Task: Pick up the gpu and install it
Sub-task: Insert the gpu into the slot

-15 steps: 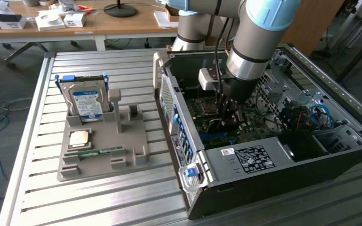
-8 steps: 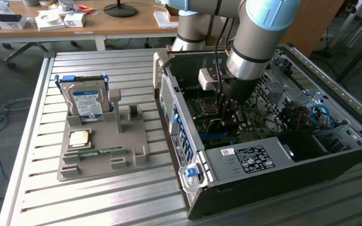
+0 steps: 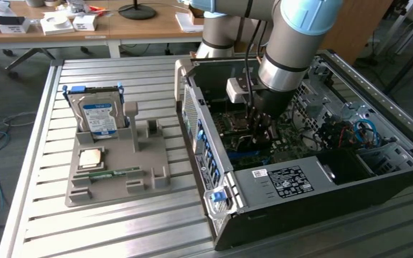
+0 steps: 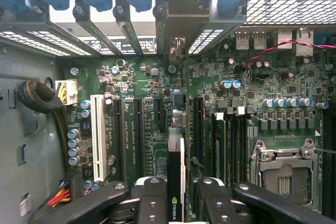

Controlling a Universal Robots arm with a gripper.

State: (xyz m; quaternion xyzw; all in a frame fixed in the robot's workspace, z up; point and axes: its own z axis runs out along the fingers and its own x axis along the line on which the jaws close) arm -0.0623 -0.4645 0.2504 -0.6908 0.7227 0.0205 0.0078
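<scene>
One thin gpu (image 4: 176,177), seen edge-on, sits gripped between black fingers (image 4: 152,199).

Slatted alu table (image 3: 120,226) carries grey fixture (image 3: 146,161): HDD (image 3: 99,115) upright, CPU (image 3: 92,158) and RAM strip (image 3: 106,174) flat. Open PC case (image 3: 205,141) just beside, exterior view's right. Mobo (image 4: 131,77) inside w/ white PCI slot (image 4: 97,135), CPU socket (image 4: 283,169).

The gpu (image 4: 176,177) is showing a green eye-shaped logo (image 4: 174,206), "NVIDIA" readable. The hard drive (image 3: 90,95) is carrying a blue-white label (image 3: 99,117), the case (image 3: 321,209) a sticker (image 3: 285,181); both are proving unreadable.
</scene>
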